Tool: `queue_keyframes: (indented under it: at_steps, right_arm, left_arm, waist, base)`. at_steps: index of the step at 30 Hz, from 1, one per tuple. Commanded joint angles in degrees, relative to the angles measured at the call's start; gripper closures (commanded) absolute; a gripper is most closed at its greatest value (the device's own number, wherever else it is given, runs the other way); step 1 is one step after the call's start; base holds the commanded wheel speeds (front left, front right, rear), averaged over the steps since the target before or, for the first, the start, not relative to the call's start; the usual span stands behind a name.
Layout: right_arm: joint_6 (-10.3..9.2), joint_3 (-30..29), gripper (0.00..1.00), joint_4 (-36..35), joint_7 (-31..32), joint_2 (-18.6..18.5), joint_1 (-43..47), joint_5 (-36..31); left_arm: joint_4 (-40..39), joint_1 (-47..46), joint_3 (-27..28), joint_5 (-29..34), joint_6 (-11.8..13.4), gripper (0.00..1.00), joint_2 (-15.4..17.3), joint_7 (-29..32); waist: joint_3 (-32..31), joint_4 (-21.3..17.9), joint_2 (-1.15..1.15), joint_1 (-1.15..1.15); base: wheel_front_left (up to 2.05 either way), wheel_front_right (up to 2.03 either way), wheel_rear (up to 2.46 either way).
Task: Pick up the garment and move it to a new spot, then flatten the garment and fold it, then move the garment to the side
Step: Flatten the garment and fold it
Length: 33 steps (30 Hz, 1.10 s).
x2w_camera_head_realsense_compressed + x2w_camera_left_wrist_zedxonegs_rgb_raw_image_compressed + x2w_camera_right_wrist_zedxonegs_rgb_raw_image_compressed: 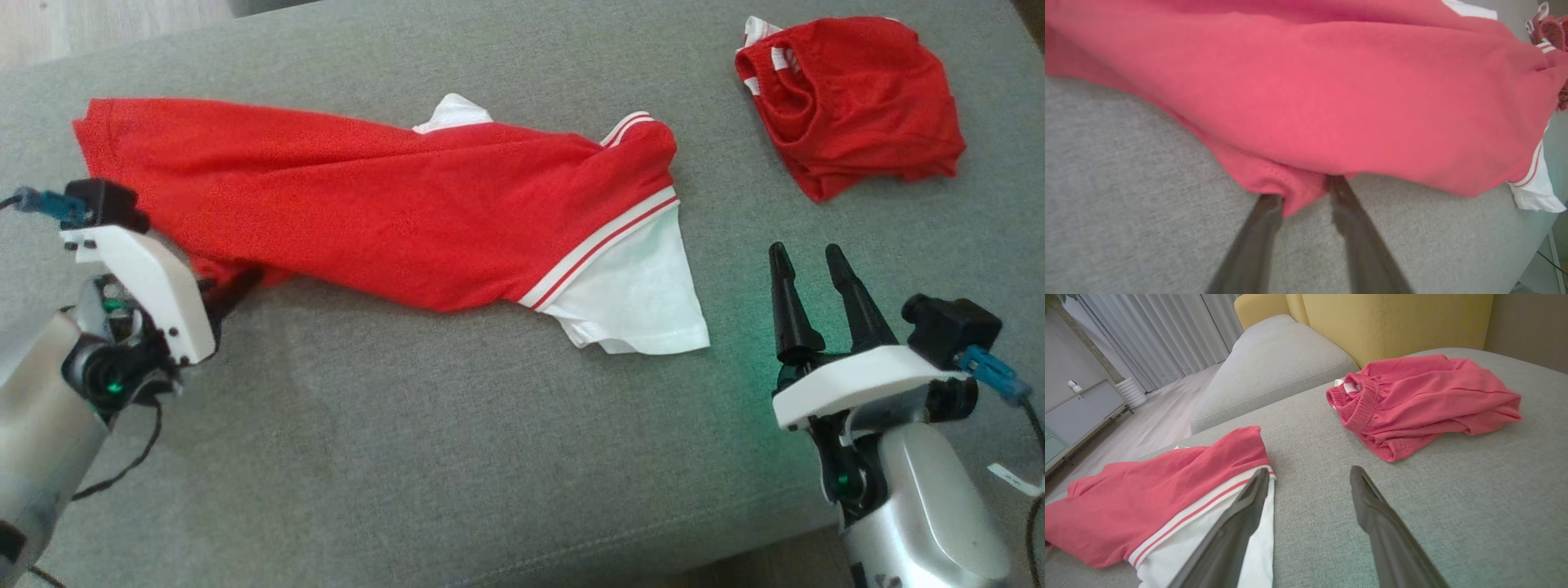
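Bare cushion [722, 192] between shirt [367, 212] and folded shorts [849, 106].

No legible text, no brand marks, no numbers, no signs

We log two long, dark, tapering fingers on both the left gripper [1304, 190] and the right gripper [806, 253]. Behind each pair sits a flat white plate [849, 380] with rounded edges, and the left one shows small dark screws. Each plate bears a black camera block [951, 327] with a blue connector [988, 371] and a thin black cable [122, 469]. The forearm [931, 506] is a silver-grey shell over black joints, where a green lamp [841, 487] glows. A white tag [1016, 479] hangs from the right cable.
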Motion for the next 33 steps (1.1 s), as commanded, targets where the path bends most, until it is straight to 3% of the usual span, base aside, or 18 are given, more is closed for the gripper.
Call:
queue_keyframes:
  at_steps: [1,9,18,25,29,33]
  right_arm:
    - [-0.04,1.4,0.0,-1.6,-0.7,-0.2,-2.3,0.6]
    - [-0.04,0.3,0.0,-0.2,-0.7,-0.2,-1.8,0.0]
    - [-0.04,-1.5,0.0,-0.1,1.2,-0.2,-0.1,-0.6]
    - [-0.04,-2.3,0.0,-1.1,3.0,-0.2,0.7,-0.9]
    - [-0.04,-1.3,0.0,-1.8,3.6,-0.2,0.3,-0.5]
    - [-0.04,0.9,0.0,-1.7,3.3,-0.2,-0.9,1.0]
  left_arm:
    - [-0.8,-2.7,2.1,-0.2,0.0,1.0,2.3,-0.3]
    - [-7.8,-3.3,-0.2,-2.9,0.0,1.0,5.7,5.5]
    - [-25.0,-2.4,-0.8,-10.2,0.0,1.0,16.8,18.3]
    - [-37.7,-0.6,1.5,-16.9,1.0,1.0,23.7,21.7]
    - [-40.4,-1.1,4.0,-17.3,2.2,1.0,24.4,18.1]
    - [-37.9,-3.4,5.2,-14.8,3.2,1.0,21.1,14.3]
  waist:
    - [-0.2,0.3,0.0,0.0]
    - [-3.2,3.4,0.0,0.0]
    - [-6.0,7.7,0.0,0.0]
    - [-6.5,7.9,0.0,0.0]
    - [-5.5,5.9,0.0,0.0]
    - [-3.3,2.8,0.0,0.0]
  base:
    - [0.0,0.0,0.0]
    - [0.0,0.0,0.0]
    - [0.0,0.0,0.0]
    - [0.0,0.0,0.0]
    - [0.0,0.0,0.0]
    - [0.0,0.0,0.0]
